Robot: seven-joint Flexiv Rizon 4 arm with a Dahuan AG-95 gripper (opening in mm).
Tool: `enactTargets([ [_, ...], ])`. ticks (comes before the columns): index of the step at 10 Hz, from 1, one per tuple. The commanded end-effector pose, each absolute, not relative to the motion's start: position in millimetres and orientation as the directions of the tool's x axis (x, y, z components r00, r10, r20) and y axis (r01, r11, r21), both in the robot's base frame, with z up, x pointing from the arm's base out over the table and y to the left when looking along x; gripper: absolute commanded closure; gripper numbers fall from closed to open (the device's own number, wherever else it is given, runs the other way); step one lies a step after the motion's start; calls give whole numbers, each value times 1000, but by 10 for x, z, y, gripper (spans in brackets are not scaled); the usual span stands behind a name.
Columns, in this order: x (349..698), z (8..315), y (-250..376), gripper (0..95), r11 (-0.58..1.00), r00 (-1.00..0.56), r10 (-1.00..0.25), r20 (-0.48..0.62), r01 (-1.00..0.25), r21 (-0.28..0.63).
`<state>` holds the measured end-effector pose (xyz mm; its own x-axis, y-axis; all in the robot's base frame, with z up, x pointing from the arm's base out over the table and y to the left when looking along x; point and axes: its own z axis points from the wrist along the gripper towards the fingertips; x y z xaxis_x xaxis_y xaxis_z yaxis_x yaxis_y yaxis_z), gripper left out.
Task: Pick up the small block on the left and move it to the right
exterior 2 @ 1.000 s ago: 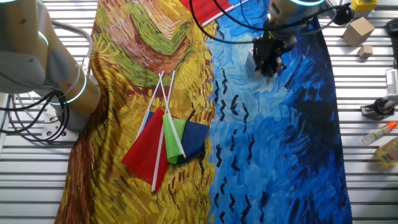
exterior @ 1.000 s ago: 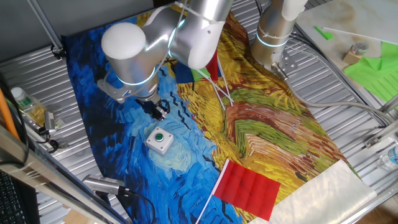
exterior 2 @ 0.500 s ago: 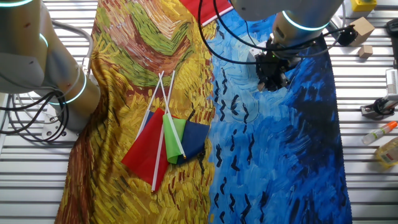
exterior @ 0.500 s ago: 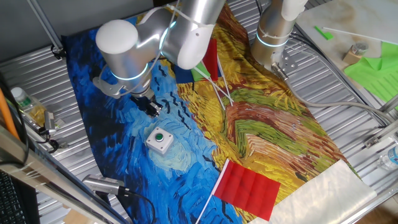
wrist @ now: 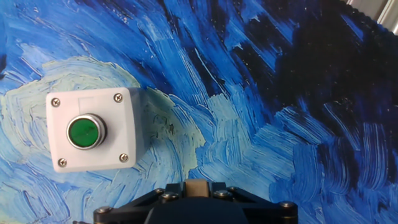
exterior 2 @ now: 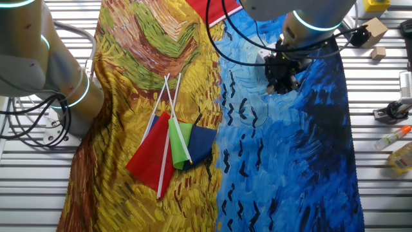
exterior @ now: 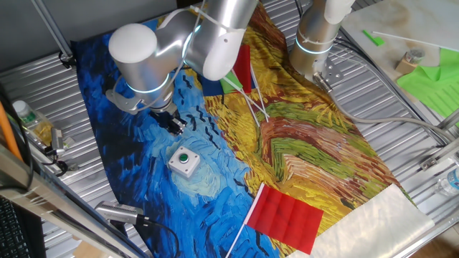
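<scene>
Hand view, small block (wrist: 196,187) clamped in pincer (wrist: 196,194), painted blue cloth (wrist: 280,93) below, button box (wrist: 93,129) left.

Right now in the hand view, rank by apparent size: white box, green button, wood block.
1. white box
2. green button
3. wood block: only part of it shows at the bottom edge, and it is nearest the camera, so this rank is unsure.

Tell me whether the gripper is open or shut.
Shut on the tiny tan wooden cube: in the hand view, the black gripper clamps it between its fingers.
</scene>
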<state>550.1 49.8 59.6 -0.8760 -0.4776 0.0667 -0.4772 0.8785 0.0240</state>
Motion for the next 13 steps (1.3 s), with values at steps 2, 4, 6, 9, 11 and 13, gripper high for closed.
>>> enactTargets([
  [2, 5503, 593, 501, 950, 876, -874, -481, 69, -481, 26],
  [4, 5503, 593, 501, 950, 877, -874, -481, 74, -480, 25],
  [6, 5503, 593, 501, 950, 877, -874, -480, 70, -480, 24],
  [9, 5503, 593, 501, 950, 890, -889, -456, 32, -456, 24],
  [11, 5503, 593, 501, 950, 909, -909, -416, 11, -416, 17],
  [13, 5503, 593, 501, 950, 908, -908, -419, 9, -419, 20],
])
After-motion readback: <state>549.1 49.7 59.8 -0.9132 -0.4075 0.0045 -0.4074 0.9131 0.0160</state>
